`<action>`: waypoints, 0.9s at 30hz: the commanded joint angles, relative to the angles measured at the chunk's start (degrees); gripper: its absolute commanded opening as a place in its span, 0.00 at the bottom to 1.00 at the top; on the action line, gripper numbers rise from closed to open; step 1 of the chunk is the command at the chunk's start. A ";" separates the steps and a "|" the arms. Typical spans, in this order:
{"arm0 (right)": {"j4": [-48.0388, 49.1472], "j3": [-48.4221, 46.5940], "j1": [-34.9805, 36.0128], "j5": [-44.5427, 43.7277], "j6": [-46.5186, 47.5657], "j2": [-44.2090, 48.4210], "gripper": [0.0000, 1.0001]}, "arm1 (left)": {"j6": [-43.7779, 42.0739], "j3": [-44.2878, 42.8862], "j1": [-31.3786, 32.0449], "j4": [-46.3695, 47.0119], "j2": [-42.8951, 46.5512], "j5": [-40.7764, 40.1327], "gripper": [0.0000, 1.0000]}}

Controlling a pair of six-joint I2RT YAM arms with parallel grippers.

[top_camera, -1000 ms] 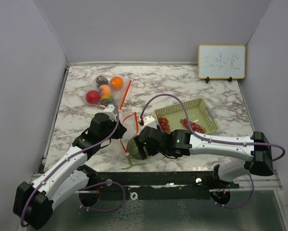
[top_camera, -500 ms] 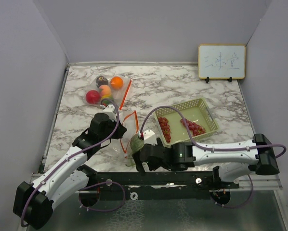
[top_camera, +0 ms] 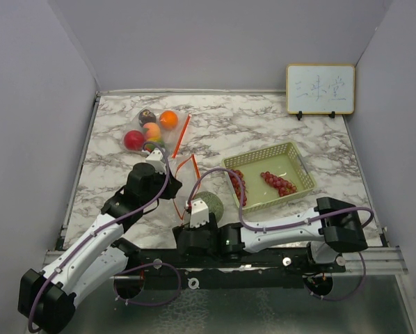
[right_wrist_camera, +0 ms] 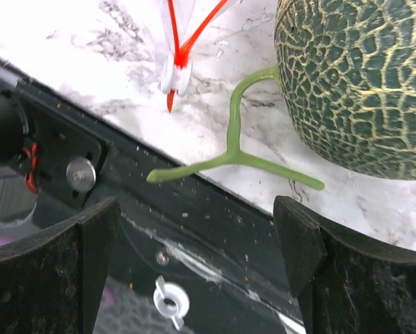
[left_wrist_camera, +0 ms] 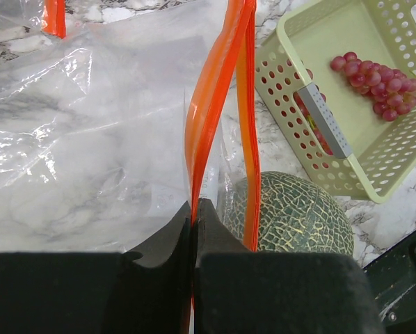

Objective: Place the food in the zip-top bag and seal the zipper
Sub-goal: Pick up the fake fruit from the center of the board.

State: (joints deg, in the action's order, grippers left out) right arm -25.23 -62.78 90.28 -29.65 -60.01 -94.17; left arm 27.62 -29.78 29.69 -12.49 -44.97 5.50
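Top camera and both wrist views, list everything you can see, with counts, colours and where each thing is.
Melon: one, green netted, near edge beside the front bag.
Zip-top bags: two, clear with orange zippers, left of the basket.
Apple, orange, purple fruit, peach fruit: one each, clustered far left.
Grapes: two bunches, red, in the basket.
Basket: one, pale green mesh, right of centre.
Whiteboard: one, white, wood-framed, back right.
Left gripper: one, black, shut on an orange zipper.
Right gripper: one, black, open, empty, near the melon.
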 commanded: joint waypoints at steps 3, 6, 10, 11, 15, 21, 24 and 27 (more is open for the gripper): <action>2.91 -4.09 -0.10 -11.08 -5.23 -4.68 0.90 | -0.43 -1.39 -0.16 0.02 0.85 -0.93 0.00; 3.53 -2.92 -0.15 -13.88 -7.63 -5.46 0.88 | -0.39 -1.34 -0.16 -0.04 1.13 -0.93 0.00; 6.80 -1.59 -0.84 -14.68 -7.42 -7.30 0.85 | -0.39 -1.22 -0.16 0.10 1.62 -0.91 0.00; 6.71 -2.00 -1.10 -14.81 -7.32 -8.23 0.84 | -0.38 -1.23 -0.16 0.08 1.63 -0.92 0.00; 5.95 -4.75 -1.56 -14.30 -5.73 -12.47 0.82 | -0.33 -1.24 -0.16 0.31 1.71 -0.69 0.00; 4.65 -4.30 -2.60 -15.27 -8.97 -15.98 0.77 | -0.46 -1.16 -0.16 0.40 1.84 -0.32 0.00; 6.23 -1.96 -3.50 -15.42 -9.14 -15.59 0.69 | -0.40 -1.16 -0.16 0.49 2.00 -0.31 0.00; 5.60 -0.63 -3.83 -15.93 -9.63 -15.37 0.54 | -0.49 -1.09 -0.16 0.54 1.92 -0.32 0.00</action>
State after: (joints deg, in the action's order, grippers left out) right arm -19.75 -65.82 87.35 -42.39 -67.26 -109.82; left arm 27.57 -29.78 29.69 -12.49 -43.90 5.48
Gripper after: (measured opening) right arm 0.634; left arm 0.013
